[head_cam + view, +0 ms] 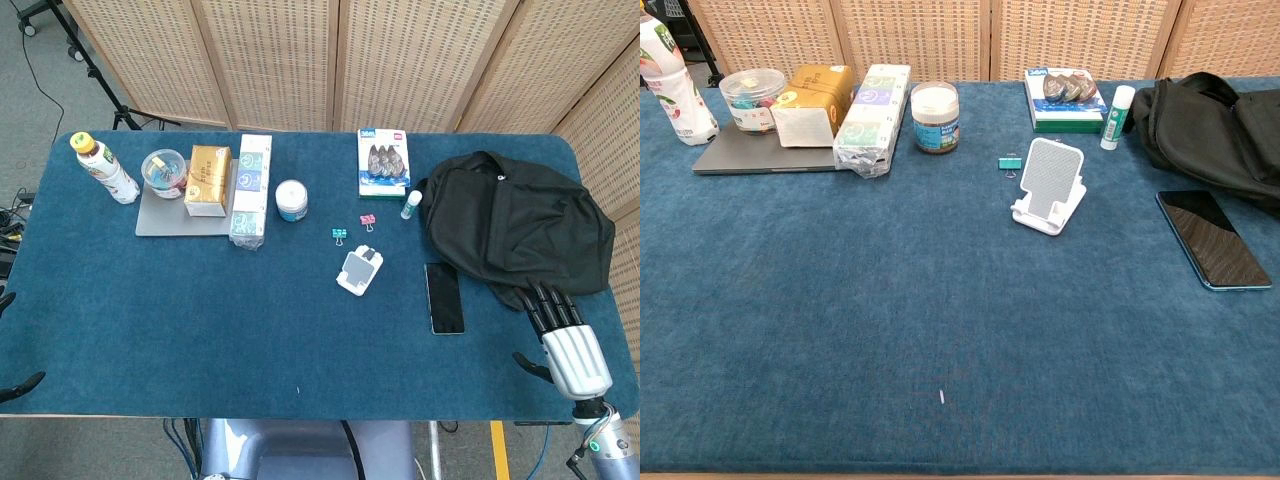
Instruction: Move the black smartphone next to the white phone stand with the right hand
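The black smartphone (445, 297) (1212, 238) lies flat, screen up, on the blue table, right of centre. The white phone stand (359, 270) (1049, 186) sits a short way to its left, apart from it. My right hand (562, 331) hovers at the table's front right, to the right of the phone, fingers stretched forward and apart, holding nothing; it does not show in the chest view. My left hand is mostly out of frame: only dark fingertips (20, 384) show at the left edge.
A black bag (515, 225) lies just behind the phone and right hand. Two small binder clips (339, 234) and a glue stick (411, 205) sit behind the stand. Further back are a jar (291, 200), boxes, a bottle (103, 168) and a grey laptop (160, 220).
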`<state>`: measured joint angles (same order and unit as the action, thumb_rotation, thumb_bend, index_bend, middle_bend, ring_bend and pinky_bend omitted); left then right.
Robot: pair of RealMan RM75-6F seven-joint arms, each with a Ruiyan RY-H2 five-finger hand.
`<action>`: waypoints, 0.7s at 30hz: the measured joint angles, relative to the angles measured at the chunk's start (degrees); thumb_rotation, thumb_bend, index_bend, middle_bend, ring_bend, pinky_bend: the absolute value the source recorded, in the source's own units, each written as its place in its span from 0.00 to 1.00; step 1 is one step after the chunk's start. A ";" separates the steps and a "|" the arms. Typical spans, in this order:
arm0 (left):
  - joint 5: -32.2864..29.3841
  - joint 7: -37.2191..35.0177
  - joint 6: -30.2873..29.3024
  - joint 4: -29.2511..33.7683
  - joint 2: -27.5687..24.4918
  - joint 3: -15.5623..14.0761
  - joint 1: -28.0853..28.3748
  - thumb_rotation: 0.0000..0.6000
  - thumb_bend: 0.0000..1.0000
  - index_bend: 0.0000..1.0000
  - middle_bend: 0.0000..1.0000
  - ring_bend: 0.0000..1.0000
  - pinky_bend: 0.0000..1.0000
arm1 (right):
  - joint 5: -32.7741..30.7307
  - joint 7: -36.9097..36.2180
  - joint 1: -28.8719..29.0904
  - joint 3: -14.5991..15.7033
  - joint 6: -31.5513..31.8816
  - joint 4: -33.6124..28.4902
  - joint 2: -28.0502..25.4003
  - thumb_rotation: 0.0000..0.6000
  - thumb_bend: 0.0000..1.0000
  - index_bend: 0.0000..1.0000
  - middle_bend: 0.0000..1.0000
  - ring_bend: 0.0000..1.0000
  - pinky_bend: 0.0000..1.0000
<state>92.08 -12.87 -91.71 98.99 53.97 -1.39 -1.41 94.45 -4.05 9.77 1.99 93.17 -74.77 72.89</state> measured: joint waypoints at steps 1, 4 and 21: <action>0.01 0.07 0.00 -0.02 0.03 -0.02 -0.02 1.00 0.01 0.00 0.00 0.00 0.00 | 0.04 -0.15 -0.02 -0.07 -0.15 0.07 -0.05 1.00 0.00 0.03 0.00 0.00 0.08; -0.11 0.27 0.08 0.01 0.09 -0.01 -0.01 1.00 0.01 0.00 0.00 0.00 0.00 | -0.08 -0.31 -0.03 -0.27 -0.77 0.14 -0.04 1.00 0.00 0.03 0.00 0.00 0.08; -2.12 1.35 1.34 0.72 0.27 0.81 0.53 1.00 0.01 0.00 0.00 0.00 0.00 | 0.73 0.11 10.03 -2.65 -15.65 20.29 9.04 1.00 0.00 0.01 0.00 0.00 0.01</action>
<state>89.96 -11.52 -90.37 99.72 54.24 -0.58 -0.88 95.18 -3.94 19.81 -0.65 77.52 -54.48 81.93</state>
